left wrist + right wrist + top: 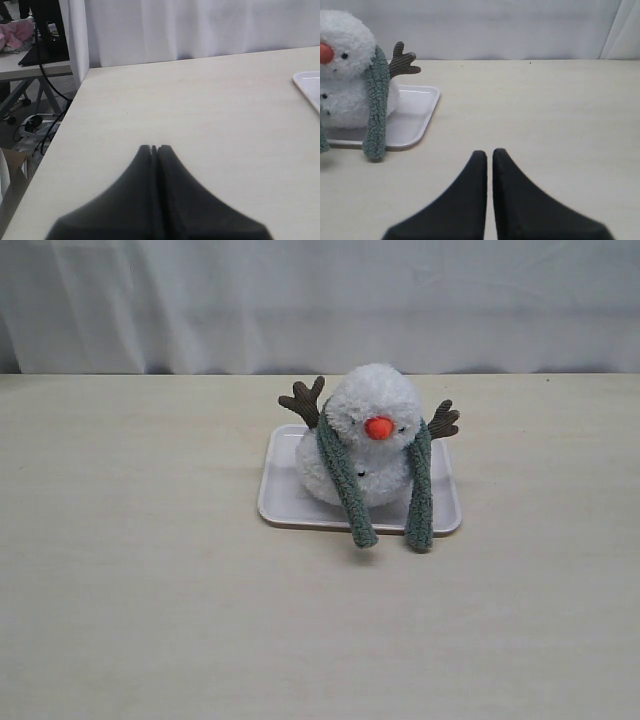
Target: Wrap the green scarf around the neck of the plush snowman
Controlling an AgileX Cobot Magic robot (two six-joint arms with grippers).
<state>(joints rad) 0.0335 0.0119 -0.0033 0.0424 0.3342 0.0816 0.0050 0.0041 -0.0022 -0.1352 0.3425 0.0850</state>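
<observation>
The snowman (365,440) sits upright on a white tray (285,505), which lies on a pale wooden table (150,590) in front of a white curtain (300,300). Its orange nose (379,427) points toward the exterior camera, and its two brown twig arms (303,400) stick out, one on each side of the head. The green scarf (345,485) goes around the neck (365,455) from behind, and its two ends hang down in front, one on each side of the nose. The ends are apart and not crossed. The end on the left of the exterior view slants a little toward the middle, and the other end hangs almost straight. Both tips reach past the front edge of the tray to the table. The left gripper (154,148) has its jaws pressed together and holds nothing. It is over bare table, and only a corner of the tray shows in its view. The right gripper (489,152) has its jaws almost together, with only a thin slit between them, and also holds nothing. It is over the table, well apart from the snowman and the tray.
</observation>
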